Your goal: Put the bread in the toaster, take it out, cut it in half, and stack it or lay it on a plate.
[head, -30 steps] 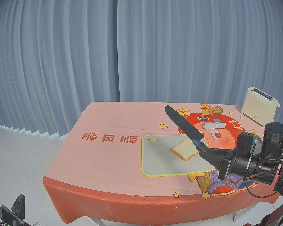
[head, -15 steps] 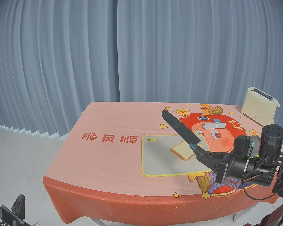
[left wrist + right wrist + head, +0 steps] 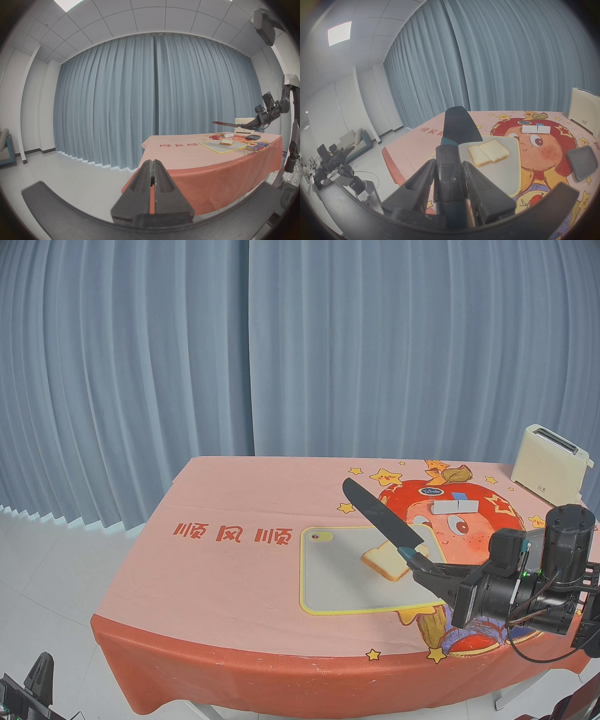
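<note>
The room is evenly lit by a ceiling panel [image 3: 339, 33]. Edges are bowed and corners darkened by fisheye distortion.

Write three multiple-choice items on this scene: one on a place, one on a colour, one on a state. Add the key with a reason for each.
1. The bread lies:
A) on the cutting board
B) in the toaster
C) on the dark plate

2. The cutting board's rim is:
A) red
B) yellow
C) blue

3. The right gripper is:
A) open and empty
B) shut on the bread
C) shut on the knife

Key:
1 A, the bread rests on the board's grey face.
2 B, a yellow band runs round the board's edge.
3 C, it clamps the knife's handle, with the black blade in the air above the bread.
</note>
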Controlling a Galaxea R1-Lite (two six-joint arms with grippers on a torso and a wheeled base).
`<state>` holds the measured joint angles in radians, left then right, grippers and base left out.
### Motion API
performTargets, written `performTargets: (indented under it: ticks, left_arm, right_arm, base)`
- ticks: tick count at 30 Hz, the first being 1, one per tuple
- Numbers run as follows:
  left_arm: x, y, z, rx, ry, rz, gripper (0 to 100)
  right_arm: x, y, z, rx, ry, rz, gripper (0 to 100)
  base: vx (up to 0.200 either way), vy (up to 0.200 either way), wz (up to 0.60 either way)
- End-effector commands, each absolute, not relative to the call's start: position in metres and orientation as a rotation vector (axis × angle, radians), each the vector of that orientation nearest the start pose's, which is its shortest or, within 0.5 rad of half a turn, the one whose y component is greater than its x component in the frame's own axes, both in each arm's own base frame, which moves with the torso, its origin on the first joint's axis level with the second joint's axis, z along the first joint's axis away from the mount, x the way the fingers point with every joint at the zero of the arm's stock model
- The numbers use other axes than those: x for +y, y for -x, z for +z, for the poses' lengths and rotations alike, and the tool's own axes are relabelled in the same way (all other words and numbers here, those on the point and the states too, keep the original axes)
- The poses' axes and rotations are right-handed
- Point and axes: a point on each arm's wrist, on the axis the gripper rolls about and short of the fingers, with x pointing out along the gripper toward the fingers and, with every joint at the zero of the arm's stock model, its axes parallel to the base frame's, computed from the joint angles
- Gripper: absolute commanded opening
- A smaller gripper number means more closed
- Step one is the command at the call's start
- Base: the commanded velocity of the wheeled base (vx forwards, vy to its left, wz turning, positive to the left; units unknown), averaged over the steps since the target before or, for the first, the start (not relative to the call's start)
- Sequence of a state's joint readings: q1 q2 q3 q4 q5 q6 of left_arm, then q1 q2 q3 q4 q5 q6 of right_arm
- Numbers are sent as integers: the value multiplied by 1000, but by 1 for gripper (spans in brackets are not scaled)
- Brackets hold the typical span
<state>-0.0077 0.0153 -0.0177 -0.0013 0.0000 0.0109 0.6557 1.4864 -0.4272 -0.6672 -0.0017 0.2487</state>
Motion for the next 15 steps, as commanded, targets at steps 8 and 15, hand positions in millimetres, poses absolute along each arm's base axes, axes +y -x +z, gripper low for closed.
performTargets:
  ticks: [8,15]
  left_arm:
    - [0,22,76,12,-11,-8,0]
    - [0,22,76,12,-11,-8,0]
  right_arm:
    - [132,-179,146,442,-120,575,0]
    - [135,-187,140,390,-136,572,0]
  base:
    - [0,0,0]
    - [0,0,0]
